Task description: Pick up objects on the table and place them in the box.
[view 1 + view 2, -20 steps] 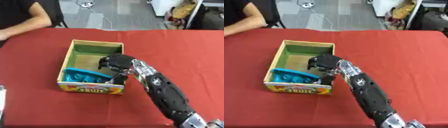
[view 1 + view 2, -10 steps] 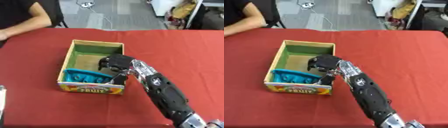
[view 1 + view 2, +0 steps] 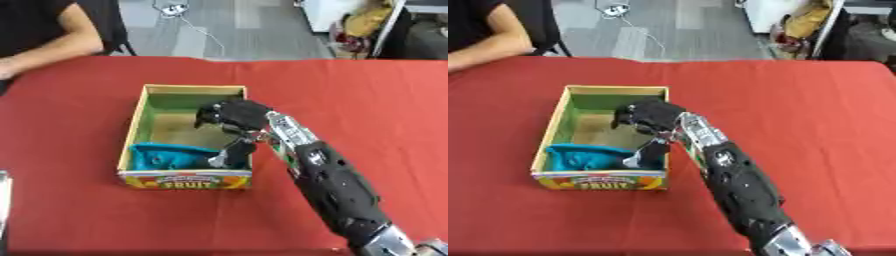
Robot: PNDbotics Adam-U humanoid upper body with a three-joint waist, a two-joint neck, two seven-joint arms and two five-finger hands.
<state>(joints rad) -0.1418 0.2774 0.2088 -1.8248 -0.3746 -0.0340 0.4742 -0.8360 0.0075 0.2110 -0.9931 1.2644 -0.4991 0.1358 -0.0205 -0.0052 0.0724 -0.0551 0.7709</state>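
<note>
A cardboard box (image 3: 136, 126) with a green inside and a "FRUIT" label on its front stands left of the middle of the red table (image 3: 367, 105). A teal blue object (image 3: 171, 156) lies in the box against its front wall. My right arm comes in from the lower right. My right hand (image 3: 233, 114) hangs over the box's right half, just above the inside. Its fingers are relaxed and point left across the box, and one fingertip (image 3: 220, 160) reaches the right end of the teal object. I see nothing held in the hand.
A pale grey sliver (image 3: 3, 200) shows at the lower left edge; I cannot tell what it is. Beyond the table's far edge lie grey floor with a white cable (image 3: 203, 31) and clutter (image 3: 367, 20) at the back right.
</note>
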